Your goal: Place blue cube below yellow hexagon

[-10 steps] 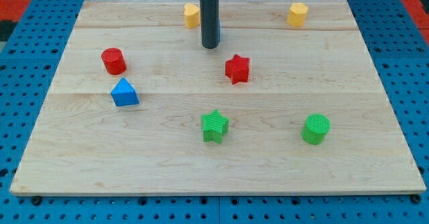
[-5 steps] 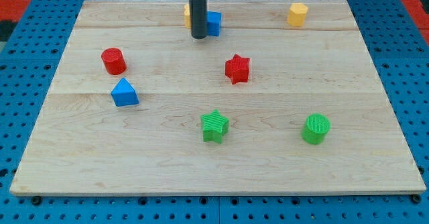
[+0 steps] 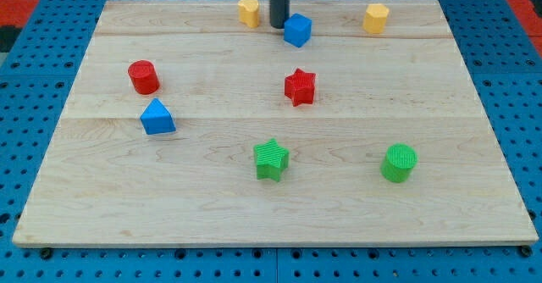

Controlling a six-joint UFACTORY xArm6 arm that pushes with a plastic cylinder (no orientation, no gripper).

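A red cylinder stands near the wooden board's left edge, with a blue triangular block just below it. A red star sits near the board's middle, a green star lower down, and a green cylinder toward the view's bottom right. The board lies on a blue pegboard table.

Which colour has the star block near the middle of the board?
Red: the star, clear in the camera view.

My tip stands between heart and cube.
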